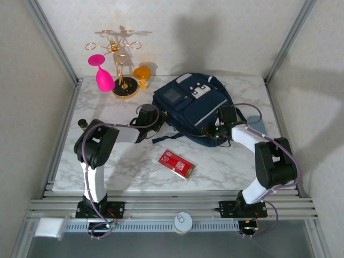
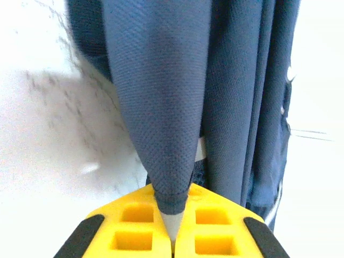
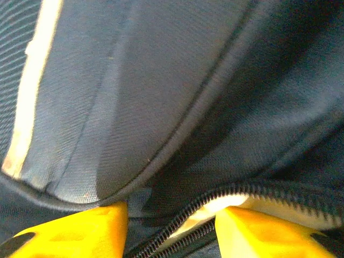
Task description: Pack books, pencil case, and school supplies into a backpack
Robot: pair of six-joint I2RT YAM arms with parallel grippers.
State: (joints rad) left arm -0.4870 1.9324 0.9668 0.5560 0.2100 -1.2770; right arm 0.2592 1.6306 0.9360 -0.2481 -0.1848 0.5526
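Backpack: navy, lies on the marble table in the middle, toward the far side.
Left tool: yellow fingers are together, clamped on a fold of the backpack's navy fabric; the fold rises from the fingertips. In the top view this arm reaches to the backpack's left lower edge.
Right tool: yellow fingers stand apart at the backpack's right side; the zipper passes through the gap between them.
Red box: flat on the table, in front of the backpack, between the two arms, apart from both.
Pencil case: grey-blue, on the table just right of the backpack, partly behind the right arm.
Black cylinder: near the table's left edge.
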